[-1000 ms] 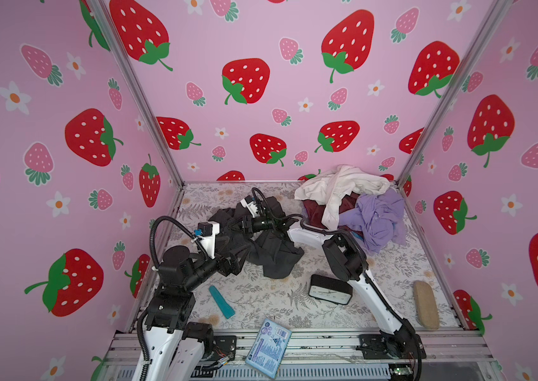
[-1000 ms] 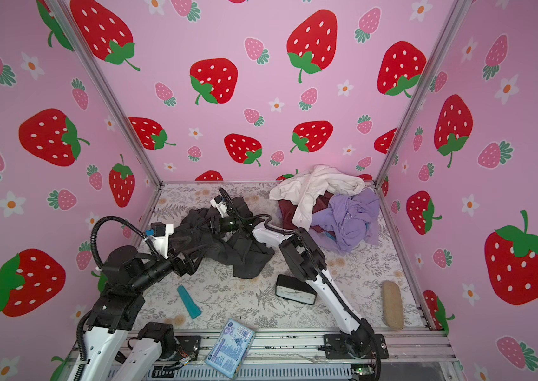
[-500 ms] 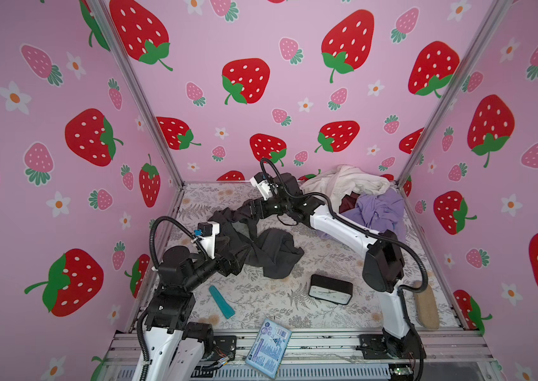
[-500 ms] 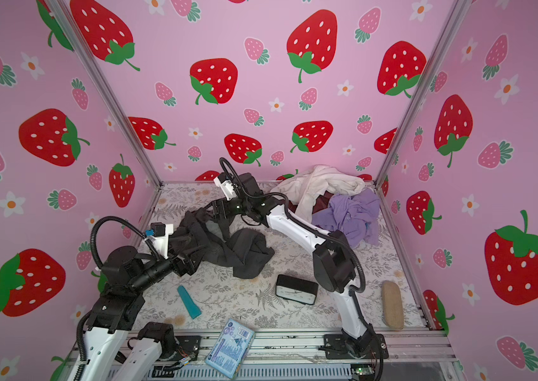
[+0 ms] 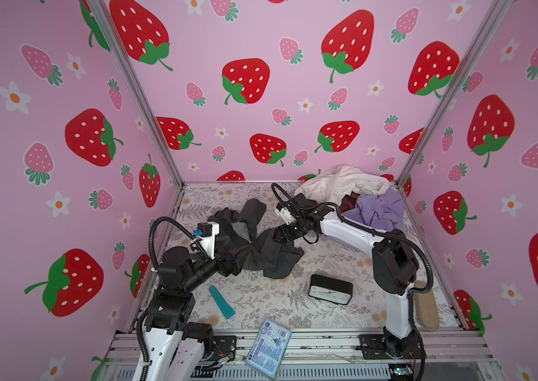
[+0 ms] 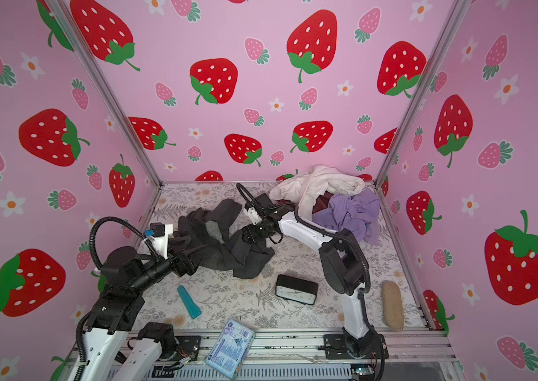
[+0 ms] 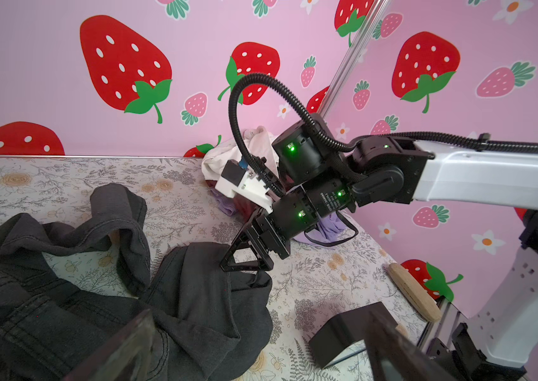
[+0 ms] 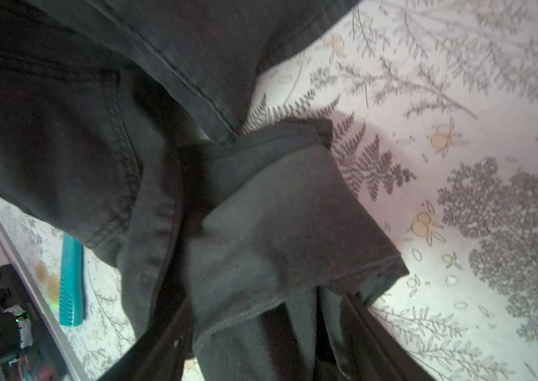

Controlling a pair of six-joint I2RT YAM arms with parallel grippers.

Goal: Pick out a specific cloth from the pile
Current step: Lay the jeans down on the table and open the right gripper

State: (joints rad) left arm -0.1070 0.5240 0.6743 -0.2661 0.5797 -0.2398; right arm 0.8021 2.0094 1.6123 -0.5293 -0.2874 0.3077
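The cloth [image 5: 271, 260] [image 6: 244, 260], dark charcoal with stitched seams, lies rumpled mid-table, apart from the pile [image 5: 353, 194] in the back right corner. My left gripper [image 5: 233, 259] [image 6: 195, 254] is high above the table; in its wrist view it [image 7: 261, 311] is open, with one finger over the fabric [image 7: 195, 313]. My right gripper [image 5: 274, 237] [image 6: 249, 236] [image 7: 244, 264] points down onto the cloth's right part. In the right wrist view the gripper [image 8: 267, 297] is open, a fold of cloth [image 8: 261, 214] between the fingers.
In the pile I see a white shirt [image 5: 340, 184], a maroon piece [image 5: 348, 203] and a lavender garment [image 5: 379, 211]. A black clock [image 5: 330, 290], a teal comb [image 5: 221, 301], a blue packet [image 5: 269, 348] and a tan oblong [image 5: 426, 310] lie nearer the front.
The right arm rose and stretched toward the back, then came down; its gripper is now over the cloth's right part. One leg of the cloth now lies toward the back. The left arm has stayed put.
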